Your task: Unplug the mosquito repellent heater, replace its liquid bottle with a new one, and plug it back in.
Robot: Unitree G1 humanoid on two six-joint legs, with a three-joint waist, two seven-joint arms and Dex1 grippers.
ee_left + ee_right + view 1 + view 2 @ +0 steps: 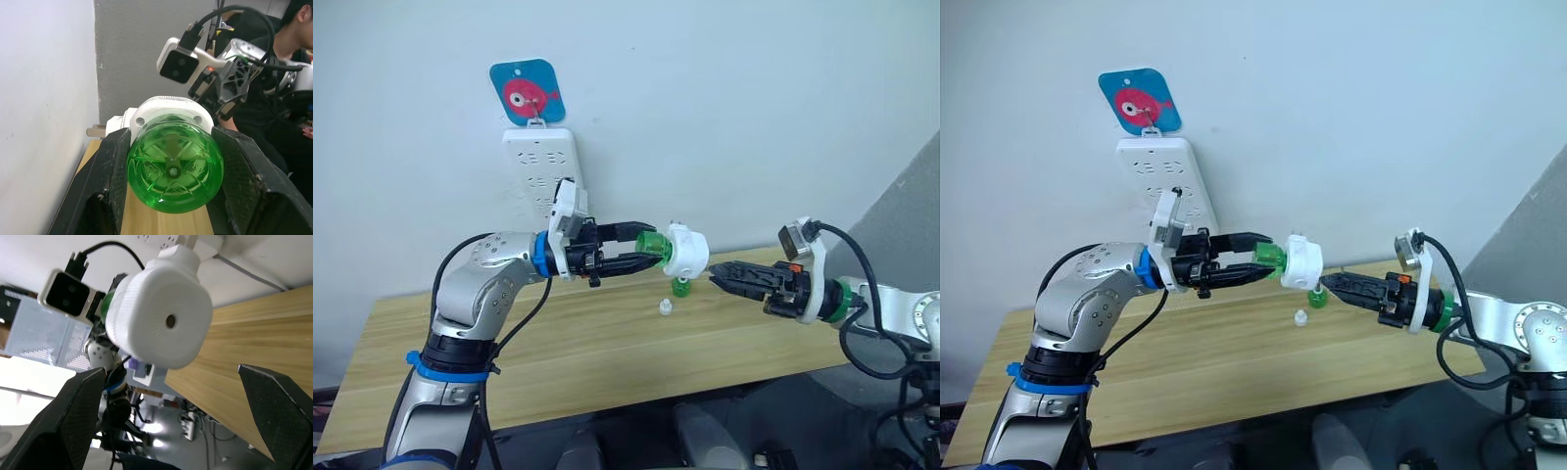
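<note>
Above table (607, 343): left claw (646, 249) clamps green bottle (651, 245); heater (161, 328) hole visible wrist-side.

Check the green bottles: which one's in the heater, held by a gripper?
The green bottle clamped in the left gripper, joined to the mosquito repellent heater in mid-air. The other green bottle stands on the table, ungripped.

Silver-grey arms carry blue rings on the left and green on the right. Black cables loop to white wrist cameras behind black-fingered left gripper (646, 250) and right gripper (715, 274).
</note>
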